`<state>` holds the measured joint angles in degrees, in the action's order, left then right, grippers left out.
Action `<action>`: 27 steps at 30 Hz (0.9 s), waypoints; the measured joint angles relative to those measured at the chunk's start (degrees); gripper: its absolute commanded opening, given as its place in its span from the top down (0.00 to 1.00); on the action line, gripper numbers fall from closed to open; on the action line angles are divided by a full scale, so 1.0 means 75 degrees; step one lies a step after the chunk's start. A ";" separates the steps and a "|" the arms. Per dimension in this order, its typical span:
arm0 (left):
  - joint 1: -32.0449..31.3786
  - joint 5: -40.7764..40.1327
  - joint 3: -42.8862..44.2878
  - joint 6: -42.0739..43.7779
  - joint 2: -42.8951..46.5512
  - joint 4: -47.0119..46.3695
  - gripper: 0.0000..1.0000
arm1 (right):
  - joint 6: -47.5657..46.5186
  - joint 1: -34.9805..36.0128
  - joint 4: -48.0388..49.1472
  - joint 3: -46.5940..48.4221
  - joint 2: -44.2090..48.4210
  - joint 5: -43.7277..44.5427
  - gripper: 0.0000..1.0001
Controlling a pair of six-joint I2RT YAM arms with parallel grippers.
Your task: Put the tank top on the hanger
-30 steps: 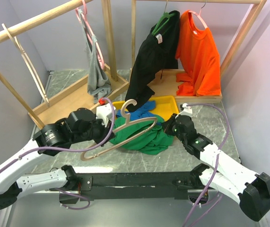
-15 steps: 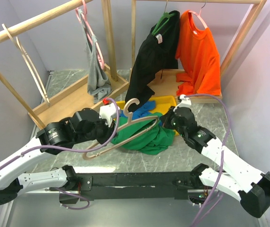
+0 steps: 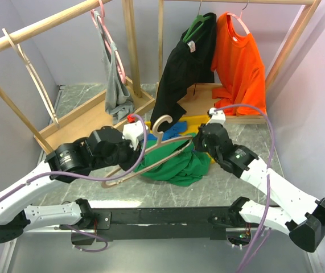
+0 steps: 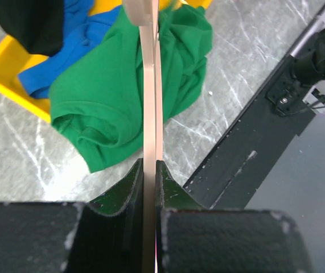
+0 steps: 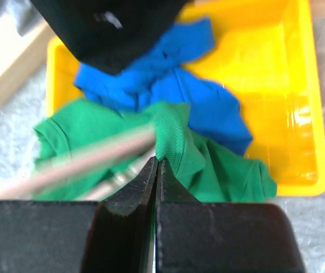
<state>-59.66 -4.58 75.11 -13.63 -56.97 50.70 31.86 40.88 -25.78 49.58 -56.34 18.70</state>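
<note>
Our left gripper [image 4: 149, 170] has its jaws pressed onto the hanger [image 4: 151, 85], pinching the pale wooden arm edge-on so that it runs straight out from the fingers above the table [image 4: 25, 165]. From above, the hanger sits tilted, its thick curved hook pointing towards the racks and its far shoulder reaching across to our right gripper [image 5: 155, 165]. That gripper's jaws are closed on a raised fold of the tank top [image 5: 213, 168], drawing the cloth up into a small peak at the fingertips. The blurred hanger arm meets this peak from the left, though we cannot tell whether it goes inside the fabric. The tank top is deep green and soft, crumpled in a heap with a rolled, stitched band along one edge. It lies mostly on the grey marbled table, its far side draped against the near rim of the yellow tray [image 5: 304, 108]. A bright blue garment [image 5: 168, 85] lies in the tray, touching the green cloth, and a black garment [image 5: 111, 28] hangs over the tray's far corner.
</note>
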 measured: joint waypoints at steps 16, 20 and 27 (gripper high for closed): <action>-0.0230 0.0012 -0.0880 -0.0076 0.0265 -0.1233 0.99 | -0.0405 0.0676 -0.0909 0.1772 -0.0469 0.0143 1.00; -0.0230 -0.0044 -0.1384 -0.0047 0.0341 -0.2040 0.99 | -0.0405 0.0801 -0.1131 0.2028 -0.0329 0.0047 1.00; -0.0233 0.0032 -0.2180 0.0373 0.0632 -0.3567 0.99 | -0.0414 0.1000 -0.1454 0.2559 -0.0227 -0.0029 1.00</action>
<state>-61.41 -4.34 58.76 -10.83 -52.23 23.94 28.75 48.38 -36.69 68.77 -58.04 18.48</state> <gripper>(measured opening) 0.121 0.009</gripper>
